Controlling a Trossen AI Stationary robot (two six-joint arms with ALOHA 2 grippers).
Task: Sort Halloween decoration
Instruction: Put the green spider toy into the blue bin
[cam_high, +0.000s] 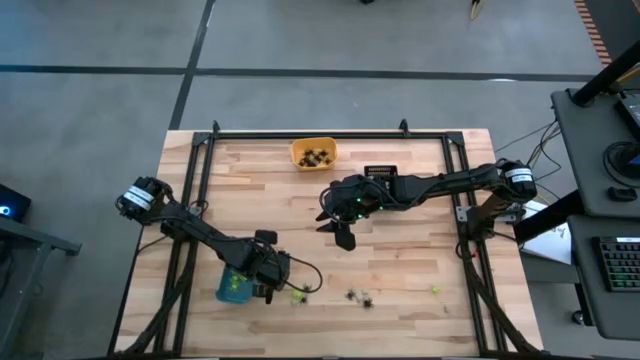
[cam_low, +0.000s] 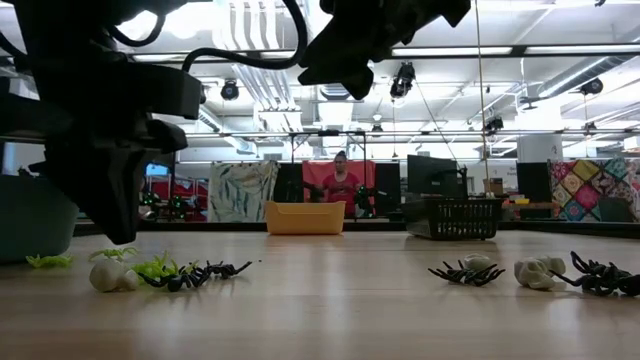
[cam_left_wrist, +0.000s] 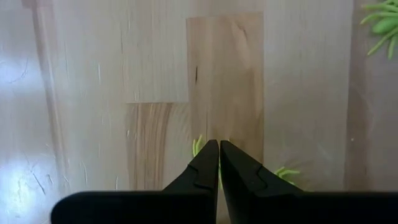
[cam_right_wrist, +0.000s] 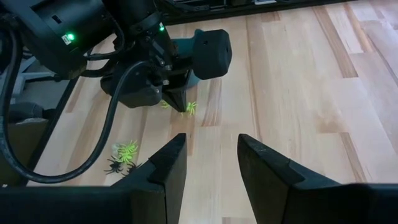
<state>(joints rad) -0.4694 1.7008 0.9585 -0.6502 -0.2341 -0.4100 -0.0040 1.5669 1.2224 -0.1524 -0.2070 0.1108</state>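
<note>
1. High view first: I'm taking the blue tray (cam_high: 232, 287) as my landmark; it is sitting near the front edge of the table (cam_high: 420, 250), with lime-green pieces already inside.
2. I'm holding the left gripper (cam_high: 272, 291) just beside that tray, shut and empty above a lime-green trinket (cam_left_wrist: 198, 147) whose legs are poking out either side of the tips.
3. I'm parking the right gripper (cam_right_wrist: 209, 163) well away from the tray, over mid-table, jaws apart and empty.
4. More decoration (cam_low: 185, 275), black spiders and whitish bits, is lying beyond the left gripper from the tray.
5. I judge no green piece is being carried yet; next I'm needing to open the left gripper and grasp one.
</note>
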